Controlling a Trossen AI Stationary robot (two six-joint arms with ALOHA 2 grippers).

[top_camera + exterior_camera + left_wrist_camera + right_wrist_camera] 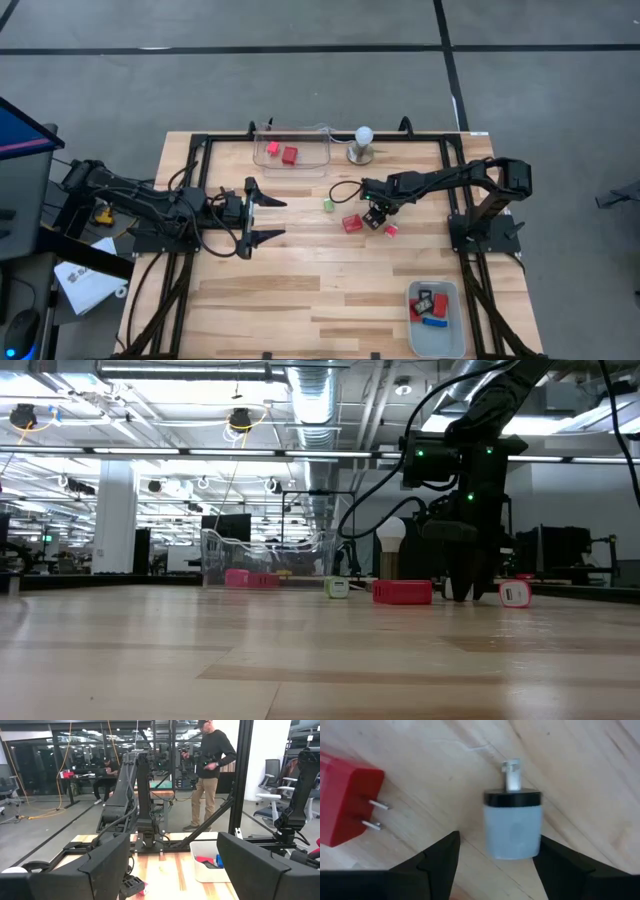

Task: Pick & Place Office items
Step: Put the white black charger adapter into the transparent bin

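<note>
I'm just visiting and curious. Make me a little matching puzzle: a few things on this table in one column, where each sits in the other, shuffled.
Things:
1. blue piece
2. green piece
3. black-and-white piece
4. white ball on a metal base

Places:
A. between the right claw's open fingers
B. in the grey tray at the table's near right corner
C. beside the clear bin at the far edge
D. loose on the wood, mid-table

Pairs: 1-B, 2-D, 3-A, 4-C
</note>
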